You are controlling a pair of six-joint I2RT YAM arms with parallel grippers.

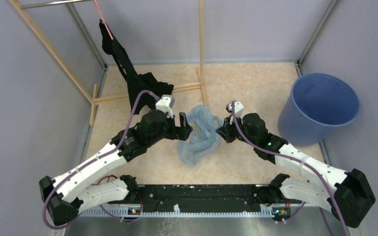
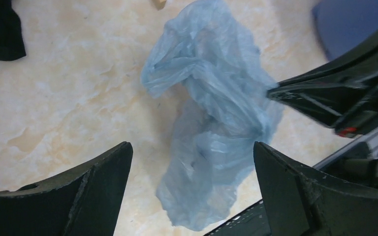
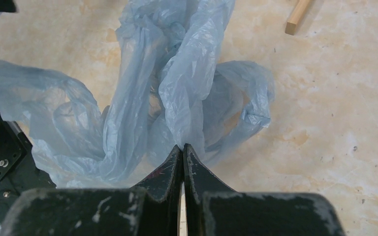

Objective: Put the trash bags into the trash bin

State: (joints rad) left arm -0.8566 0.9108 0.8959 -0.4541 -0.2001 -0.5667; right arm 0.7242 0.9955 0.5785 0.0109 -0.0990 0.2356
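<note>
The pale-blue trash bag (image 1: 199, 135) lies crumpled on the marbled floor between my two grippers. My left gripper (image 1: 186, 125) is open, just left of the bag; in the left wrist view its jaws (image 2: 191, 147) stand wide apart above the bag (image 2: 211, 123). My right gripper (image 1: 221, 132) is at the bag's right edge. In the right wrist view it (image 3: 183, 146) is shut, and the bag's folds (image 3: 177, 88) converge into its tips. The blue trash bin (image 1: 320, 105) stands upright at the right, apart from both arms; its side shows in the left wrist view (image 2: 354, 19).
A black cloth garment (image 1: 128, 73) hangs from a wooden frame (image 1: 202, 49) at the back left and trails onto the floor. A wooden stick end (image 3: 298, 17) lies behind the bag. Grey walls enclose the floor. A black rail (image 1: 197, 194) runs along the near edge.
</note>
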